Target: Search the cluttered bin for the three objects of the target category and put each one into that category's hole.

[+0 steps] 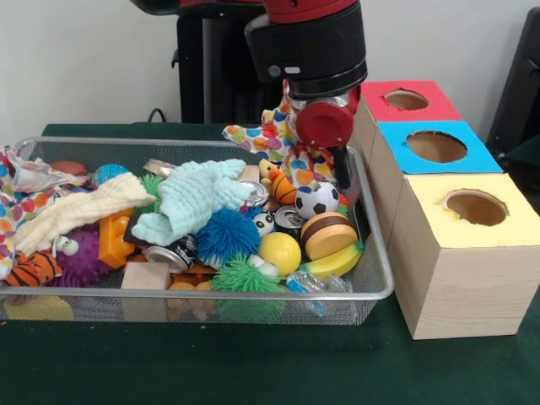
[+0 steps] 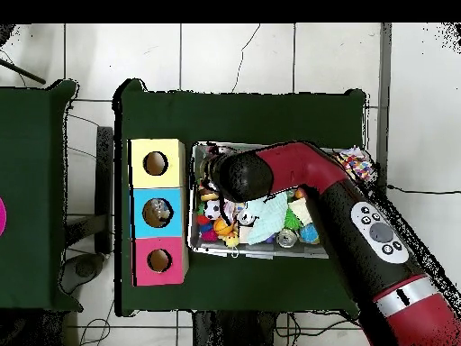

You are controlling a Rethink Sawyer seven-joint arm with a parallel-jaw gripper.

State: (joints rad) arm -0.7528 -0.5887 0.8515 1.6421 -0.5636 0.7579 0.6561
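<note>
Gripper [image 1: 325, 164] of mine is clamped on a dotted cloth [image 1: 272, 133], lifted above the bin [image 1: 381, 278] beside the boxes [image 1: 460, 253]; it looks light, limp, best pinched by a bunched fold.

Arm [image 2: 360, 216] bent, tool [image 1: 316, 160] low, grip unclear

bin [image 1: 371, 291] beside boxes [image 1: 464, 245] (toys inside)
</note>
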